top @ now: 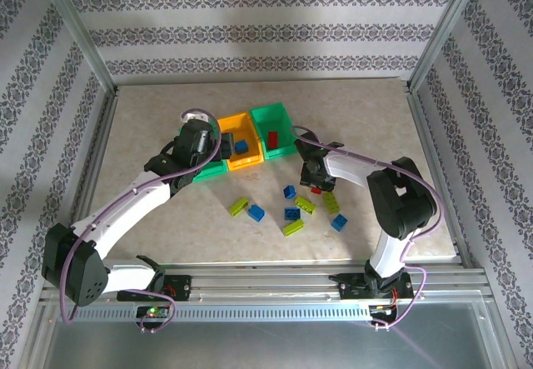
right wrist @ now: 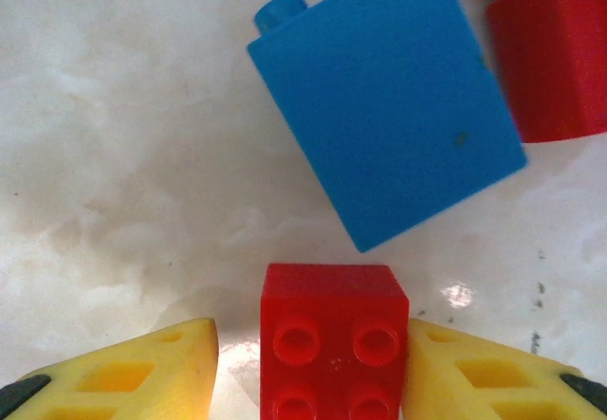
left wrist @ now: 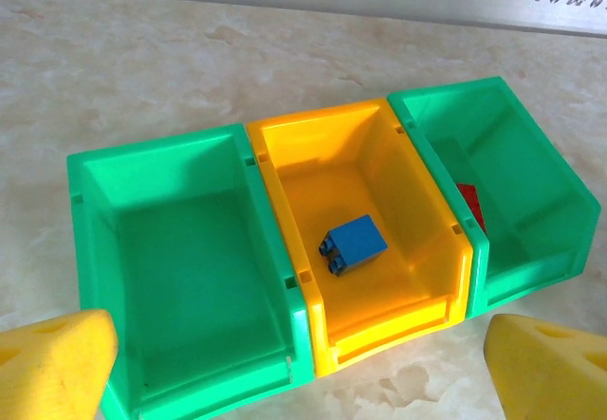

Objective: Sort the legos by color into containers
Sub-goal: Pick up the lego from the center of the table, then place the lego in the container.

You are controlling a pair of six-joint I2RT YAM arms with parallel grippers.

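The right gripper (right wrist: 311, 349) is down on the tabletop (top: 375, 119), its yellow fingers either side of a small red four-stud plastic brick (right wrist: 332, 344). The right pad looks to be touching it and the left stands a sliver off, so I'd call the jaws spread, not pinching yet. Straddling it squarely makes sense: red belongs with the red piece (left wrist: 469, 202) lying in the right bright green open plastic bin (left wrist: 493, 107). Just beyond the fingers lies a larger blue plastic brick (right wrist: 389, 107), close enough to get nudged.

The left gripper (left wrist: 299, 344) hangs above the bin row, fingers wide apart with nothing between them, free for another pick. Below it are the left green bin (left wrist: 152, 159) and the orange-yellow middle bin (left wrist: 322, 121), which holds one blue block (left wrist: 353, 245).

From overhead you get the layout: bins toward the far edge, yellow-green bricks (top: 293, 227) and blue ones (top: 256, 212) loose mid-table, nearer the near edge. The wrist views give the finger gaps and what is in the bins.
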